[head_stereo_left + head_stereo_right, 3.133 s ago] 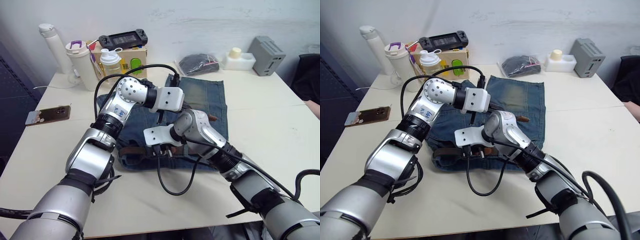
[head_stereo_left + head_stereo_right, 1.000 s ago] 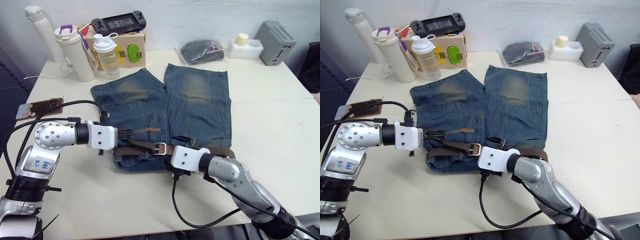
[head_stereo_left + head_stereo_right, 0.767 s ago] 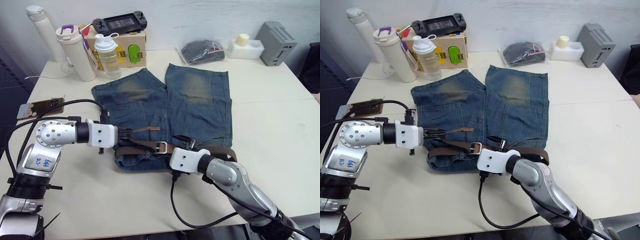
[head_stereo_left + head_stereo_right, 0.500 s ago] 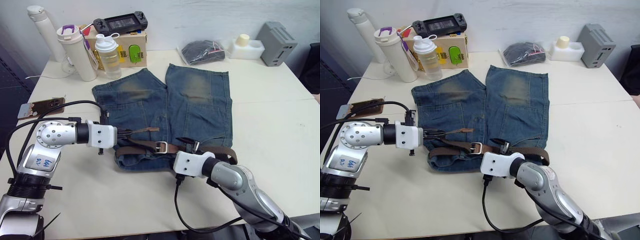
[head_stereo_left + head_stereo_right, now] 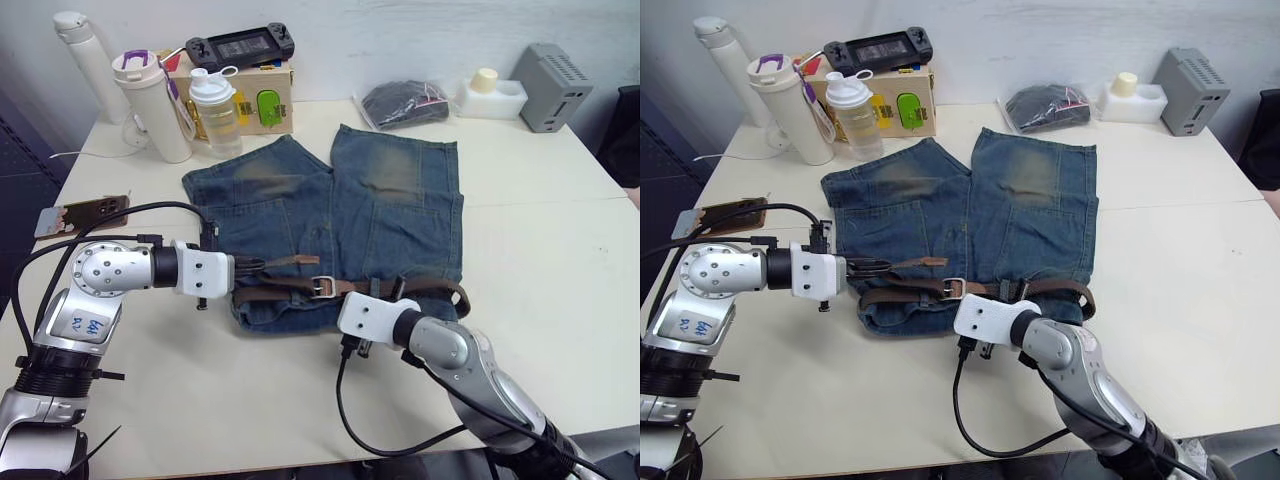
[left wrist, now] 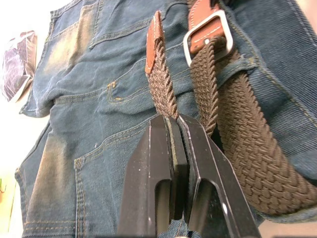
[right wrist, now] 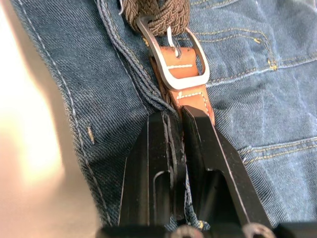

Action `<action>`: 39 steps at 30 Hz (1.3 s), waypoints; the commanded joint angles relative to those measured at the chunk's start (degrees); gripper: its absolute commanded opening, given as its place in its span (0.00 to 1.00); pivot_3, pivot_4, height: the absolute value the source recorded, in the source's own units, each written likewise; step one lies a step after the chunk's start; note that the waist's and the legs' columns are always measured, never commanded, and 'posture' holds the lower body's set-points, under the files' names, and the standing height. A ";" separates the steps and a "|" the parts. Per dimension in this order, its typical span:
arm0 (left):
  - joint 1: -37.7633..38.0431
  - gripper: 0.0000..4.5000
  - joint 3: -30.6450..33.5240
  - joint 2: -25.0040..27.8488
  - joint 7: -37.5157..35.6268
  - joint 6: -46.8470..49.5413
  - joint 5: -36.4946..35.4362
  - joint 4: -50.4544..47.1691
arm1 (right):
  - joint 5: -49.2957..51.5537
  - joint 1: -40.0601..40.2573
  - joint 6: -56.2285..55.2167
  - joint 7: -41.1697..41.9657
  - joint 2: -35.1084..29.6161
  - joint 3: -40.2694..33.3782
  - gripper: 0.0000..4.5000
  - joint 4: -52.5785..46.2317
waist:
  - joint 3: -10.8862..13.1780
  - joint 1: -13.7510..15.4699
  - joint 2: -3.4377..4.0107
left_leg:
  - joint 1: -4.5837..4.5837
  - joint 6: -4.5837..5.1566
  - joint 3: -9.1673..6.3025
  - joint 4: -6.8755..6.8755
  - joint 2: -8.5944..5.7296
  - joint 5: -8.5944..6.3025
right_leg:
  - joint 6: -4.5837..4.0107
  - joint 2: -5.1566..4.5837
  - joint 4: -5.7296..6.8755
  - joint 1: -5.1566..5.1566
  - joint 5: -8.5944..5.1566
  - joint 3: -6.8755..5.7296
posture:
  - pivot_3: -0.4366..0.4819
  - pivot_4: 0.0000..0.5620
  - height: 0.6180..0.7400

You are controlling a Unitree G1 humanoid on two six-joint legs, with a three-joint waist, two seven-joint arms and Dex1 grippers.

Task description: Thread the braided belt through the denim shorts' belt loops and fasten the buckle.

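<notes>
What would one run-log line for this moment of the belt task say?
left tool: shut on braided belt tail | right tool: shut on belt beside buckle | belt through buckle, along denim shorts waistband | stage: fastening

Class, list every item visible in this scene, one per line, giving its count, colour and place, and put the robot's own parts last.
Faded blue denim shorts: one, table centre.
Dark-brown braided belt: one, along the waistband.
Square silver buckle: one, mid-waistband.
White bottles: three, far left corner.
Black game console: one, on a box.
Dark bundle in clear bag: one, far centre.
Grey box: one, far right.
Phone: one, left edge.
Left hand: black, shut on belt tip.
Right hand: black, by the buckle.
</notes>
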 commanded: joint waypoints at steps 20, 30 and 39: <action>-5.52 0.00 -2.87 -0.33 1.84 -3.53 4.11 4.22 | -7.99 -3.39 -10.83 -3.03 1.19 -1.71 0.00 0.28 | 0.00 -0.13 0.00 | -0.04 0.00 0.02 0.00 -0.04 0.00 | 0.01 0.02 0.08 -0.08 0.00 -0.01 | 0.48 0.27 0.52; -8.11 0.00 -4.55 1.65 1.10 -9.29 7.37 6.15 | -8.05 -4.08 -8.77 -1.20 2.70 -2.74 0.00 0.89 | 0.00 -0.16 0.00 | -0.04 0.00 0.03 0.00 -0.03 0.00 | 0.01 0.03 0.09 -0.08 0.00 -0.01 | 0.48 0.27 0.52; -13.34 0.00 -6.70 1.87 2.86 -18.29 12.67 8.41 | -8.19 -4.60 -8.17 0.10 3.41 -2.85 0.00 0.74 | 0.00 -0.19 0.00 | -0.05 0.01 0.04 0.02 -0.05 0.00 | 0.01 0.03 0.12 -0.09 0.01 -0.07 | 0.48 0.27 0.52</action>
